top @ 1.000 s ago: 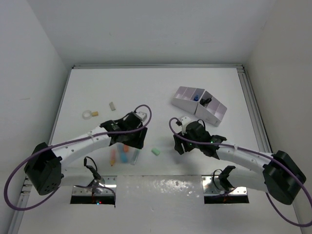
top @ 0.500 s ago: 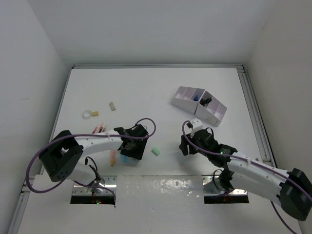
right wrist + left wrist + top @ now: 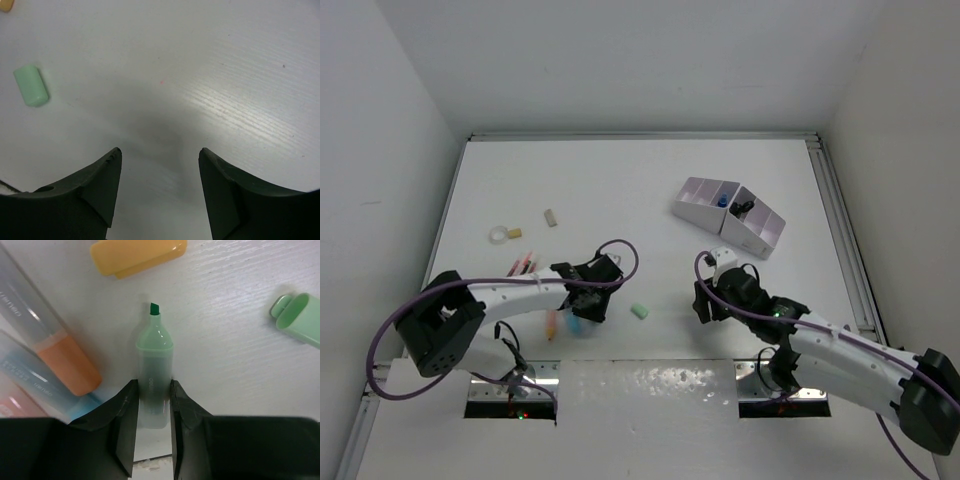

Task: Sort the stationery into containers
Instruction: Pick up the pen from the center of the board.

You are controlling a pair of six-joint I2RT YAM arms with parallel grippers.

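Observation:
In the left wrist view my left gripper point(image 3: 152, 387) is shut on a pale green marker point(image 3: 155, 355) that lies on the table, its bare tip pointing away. An orange marker point(image 3: 67, 365) and a blue marker point(image 3: 40, 382) lie just to its left. An orange cap point(image 3: 137, 255) and a green cap point(image 3: 297, 317) lie beyond. From above, my left gripper point(image 3: 588, 305) hides the green marker. My right gripper point(image 3: 705, 300) is open and empty over bare table. The white organizer point(image 3: 700, 212) stands at the back right with dark items inside.
The green cap point(image 3: 640, 312) lies between the two grippers and shows in the right wrist view point(image 3: 31, 86). Thin pink pens point(image 3: 523, 265), a tape ring point(image 3: 499, 235), a yellow eraser point(image 3: 515, 232) and a grey eraser point(image 3: 551, 217) lie at the left.
My left gripper has come back towards the near edge and down onto the markers. My right arm has shifted slightly to the right, away from the green cap.

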